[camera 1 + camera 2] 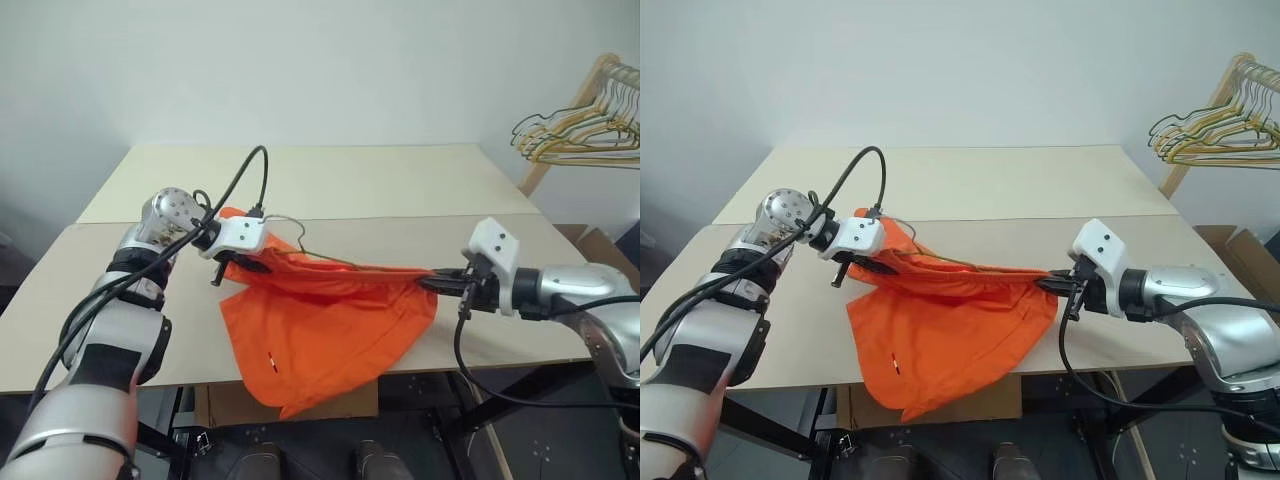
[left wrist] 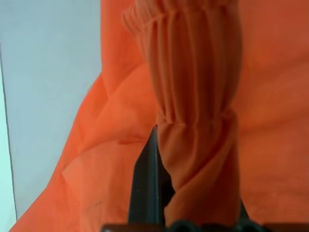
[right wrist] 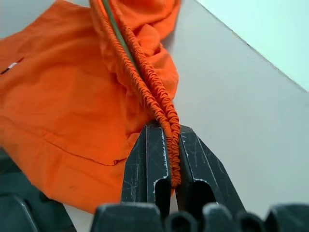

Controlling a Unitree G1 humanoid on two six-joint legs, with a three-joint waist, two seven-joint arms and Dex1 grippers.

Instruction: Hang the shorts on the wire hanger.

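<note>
- The shorts [image 1: 330, 325] hung stretched between the two arms above the near edge of the worktop [image 1: 350, 185], the waistband pulled taut along the top and the loose legs drooping past that edge.
- The left gripper [image 1: 240, 262] was clamped on the bunched elastic at the left end of the waistband; its wrist view showed gathered orange cloth pinched against a dark finger [image 2: 145, 188].
- The right gripper [image 1: 1052, 284] was clamped on the right end of the waistband — in its wrist view the ruffled elastic ran straight down between the two black fingers [image 3: 149, 169].
- The wire hanger [image 1: 300, 243] lay inside the waistband; a thin wire loop rose just beside the left gripper, and a green-grey wire ran along the elastic in the right wrist view.
- Handling, as a judgement: the cloth looked thin, light and limp — it would sag and slide off bare wire easily; the gathered waistband seemed the firmest place to hold.
- The wire looked springy and easily bent.
- Count: one pair of shorts, one wire hanger in them, two grippers, and one bunch of yellow and green hangers [image 1: 580, 125] on a wooden rack [image 1: 570, 110] at far right.
</note>
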